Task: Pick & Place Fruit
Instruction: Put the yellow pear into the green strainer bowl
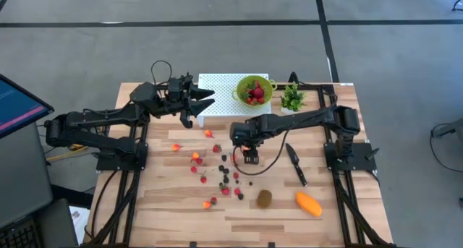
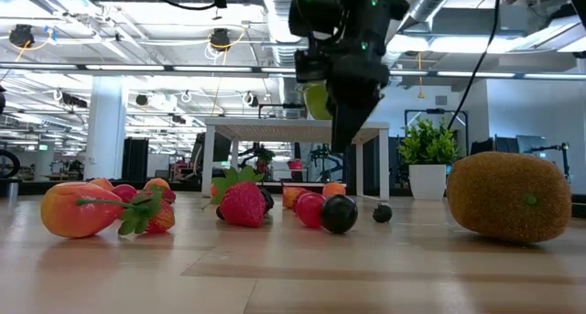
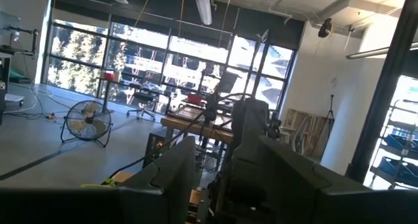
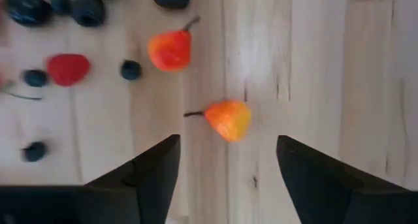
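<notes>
Small fruit pieces lie scattered on the wooden table [image 1: 340,219]: red strawberries [image 2: 244,204], orange ones [image 4: 170,49] and dark berries [image 2: 339,213]. A brown kiwi [image 1: 265,198] and an orange mango [image 1: 309,204] lie near the front edge. My right gripper [image 4: 225,159] points down, open, above a small orange-yellow piece [image 4: 228,119] with a stem. That piece lies on the wood just ahead of the gap between the fingers, untouched. My left gripper [image 1: 201,102] hangs open and raised near the white stand [image 1: 224,89], holding nothing.
A green bowl [image 1: 253,89] holding red fruit sits on the white perforated stand at the back. A small potted plant [image 1: 292,97] stands to its right. A black knife [image 1: 296,163] lies right of my right gripper.
</notes>
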Robot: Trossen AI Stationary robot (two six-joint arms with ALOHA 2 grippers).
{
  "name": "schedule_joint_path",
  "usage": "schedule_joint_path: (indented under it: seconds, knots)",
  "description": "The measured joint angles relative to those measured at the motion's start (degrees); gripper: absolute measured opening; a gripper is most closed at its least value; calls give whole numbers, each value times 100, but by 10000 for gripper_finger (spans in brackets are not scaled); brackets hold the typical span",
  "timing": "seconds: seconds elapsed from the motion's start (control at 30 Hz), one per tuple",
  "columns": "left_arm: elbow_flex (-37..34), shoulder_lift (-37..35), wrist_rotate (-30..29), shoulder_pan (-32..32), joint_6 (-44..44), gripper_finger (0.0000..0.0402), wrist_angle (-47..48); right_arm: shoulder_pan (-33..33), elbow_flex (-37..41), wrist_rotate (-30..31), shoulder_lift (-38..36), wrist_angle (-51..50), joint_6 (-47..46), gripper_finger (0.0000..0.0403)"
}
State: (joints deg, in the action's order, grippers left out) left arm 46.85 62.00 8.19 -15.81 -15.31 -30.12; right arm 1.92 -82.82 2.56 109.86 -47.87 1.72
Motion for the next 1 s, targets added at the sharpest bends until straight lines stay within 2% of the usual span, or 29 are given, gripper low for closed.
schedule_joint_path:
  seconds: [0.27, 0.63, 1.0]
  knots:
    - [0, 0, 2, 0, 0, 159, 4, 117, 583, -404, 4, 1007, 189, 261]
    - [0, 0, 2, 0, 0, 159, 5, 321, 1337, -407, 7, 2152, 174, 260]
    - [0, 0, 0, 0, 0, 159, 6, 467, 1796, -401, 7, 2646, 30, 260]
